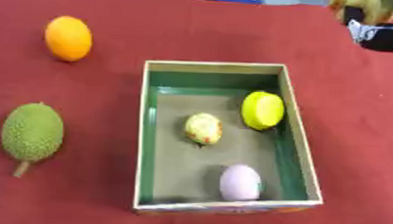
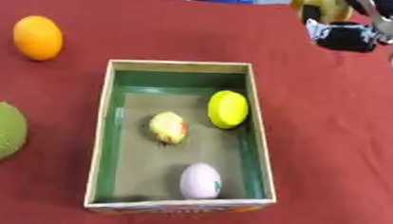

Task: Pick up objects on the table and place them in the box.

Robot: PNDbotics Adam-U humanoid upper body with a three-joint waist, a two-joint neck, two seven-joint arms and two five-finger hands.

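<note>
One box (image 1: 296, 119), open top, green inner walls, at centre of the red cloth (image 1: 110, 81). Inside: 3 items: yellow round thing (image 1: 262, 110) at 1 o'clock leaning on the right wall, speckled yellow-red ball (image 1: 203, 128) mid-floor, pale pink egg (image 1: 240, 182) at 5 o'clock by the near wall. Outside: 2 items, orange fruit (image 1: 68, 38) at 10 o'clock, green bumpy fruit (image 1: 32, 133) at 8 o'clock (half cut off in right eye view). Print on the box's front edge, unreadable. Right hand (image 2: 346, 36) at 1 o'clock, far corner, partly cut off; can't tell how its fingers stand. A yellowish thing (image 2: 321, 7) is held in it, unclear.
</note>
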